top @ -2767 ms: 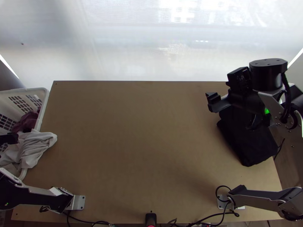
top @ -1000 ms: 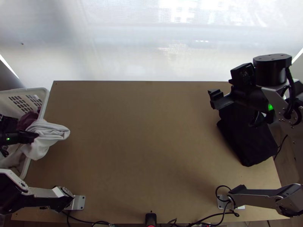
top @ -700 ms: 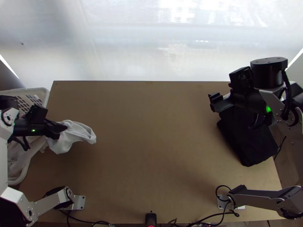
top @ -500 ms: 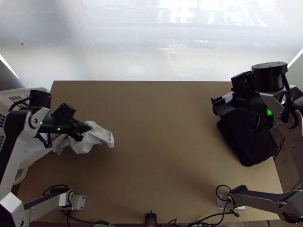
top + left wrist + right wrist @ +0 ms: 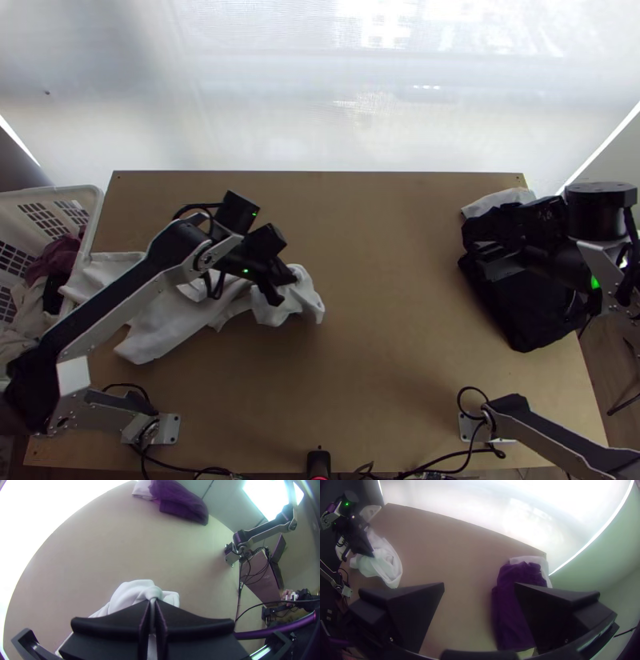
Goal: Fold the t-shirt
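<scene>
Left gripper point(image 5: 286, 290): nearly closed, a fold of the white t-shirt point(image 5: 160, 320) pinched between its fingers, left of the table's middle. Shirt's bunched and wrinkled, lying mostly at 8 to 9 o'clock from that gripper—a small crumpled lobe pokes out past the fingertips toward 4. The far end of the shirt runs over to the white basket point(image 5: 94, 224) at 9 o'clock, at the table's edge; purple cloth point(image 5: 58, 260) inside that. Left arm's base plate point(image 5: 166, 429) sits at 7 o'clock from the same gripper. Way over at 3 o'clock, a dark folded cloth point(image 5: 524, 308) on the table point(image 5: 384, 360), with a pale cloth point(image 5: 500, 200) showing at its 12 o'clock end. Right gripper point(image 5: 474, 246) is over the dark cloth's 10 to 11 o'clock side, fingers spread wide—nothing between them but space above table and cloth.
</scene>
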